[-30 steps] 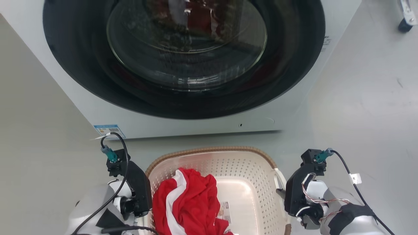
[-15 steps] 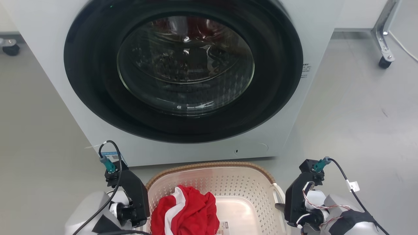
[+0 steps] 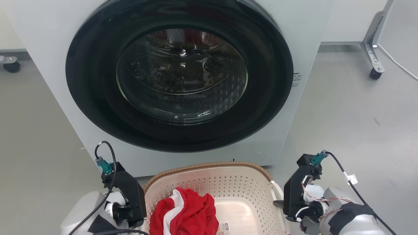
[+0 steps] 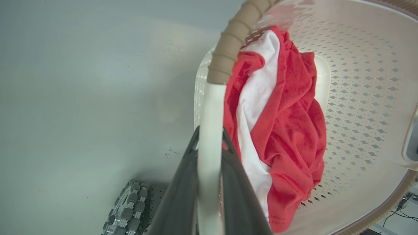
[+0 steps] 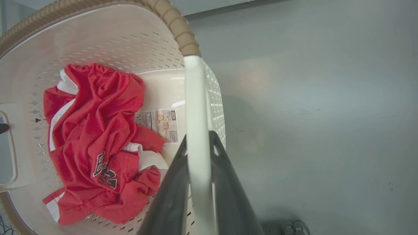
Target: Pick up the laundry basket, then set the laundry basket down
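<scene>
Left claw (image 4: 210, 138) and right claw (image 5: 198, 142) each clench a white handle (image 4: 209, 107) of the laundry basket (image 3: 228, 181), red-and-white jersey (image 3: 187, 212) inside, washing machine (image 3: 294, 130) close ahead.

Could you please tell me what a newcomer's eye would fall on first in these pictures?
The washing machine's door, big, dark and round, looms at the top of the head view. Below it, a bright red-and-white garment lies in the laundry basket. The left gripper and right gripper each clamp one of its white side handles.
</scene>
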Robot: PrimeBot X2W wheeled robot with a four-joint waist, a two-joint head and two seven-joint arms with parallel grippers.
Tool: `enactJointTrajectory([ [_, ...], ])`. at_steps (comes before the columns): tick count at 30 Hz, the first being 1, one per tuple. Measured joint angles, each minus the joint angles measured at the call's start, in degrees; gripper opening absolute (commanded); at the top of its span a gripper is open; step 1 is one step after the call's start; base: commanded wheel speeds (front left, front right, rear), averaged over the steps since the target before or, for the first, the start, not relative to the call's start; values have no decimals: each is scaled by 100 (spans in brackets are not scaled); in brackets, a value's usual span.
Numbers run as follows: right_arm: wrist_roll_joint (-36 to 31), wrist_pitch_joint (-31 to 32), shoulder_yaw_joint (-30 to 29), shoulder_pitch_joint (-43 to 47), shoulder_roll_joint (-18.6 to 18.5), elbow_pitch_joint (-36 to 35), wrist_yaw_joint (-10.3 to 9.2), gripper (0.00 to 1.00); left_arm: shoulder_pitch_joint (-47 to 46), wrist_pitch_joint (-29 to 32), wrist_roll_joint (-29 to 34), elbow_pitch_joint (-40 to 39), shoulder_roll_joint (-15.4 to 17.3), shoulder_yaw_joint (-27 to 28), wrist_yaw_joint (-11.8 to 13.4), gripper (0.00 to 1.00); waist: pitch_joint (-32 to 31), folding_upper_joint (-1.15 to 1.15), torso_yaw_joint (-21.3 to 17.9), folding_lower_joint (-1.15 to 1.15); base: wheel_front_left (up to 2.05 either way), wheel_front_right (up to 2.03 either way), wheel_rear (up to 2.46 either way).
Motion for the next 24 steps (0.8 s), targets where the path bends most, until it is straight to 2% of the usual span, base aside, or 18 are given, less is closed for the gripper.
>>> enactJointTrajectory([
  [24,297,189,171,-10,-5,71,0,0,108,124,-81,19,0,-2,0,0,-116,1,-26,0,0,0,0],
])
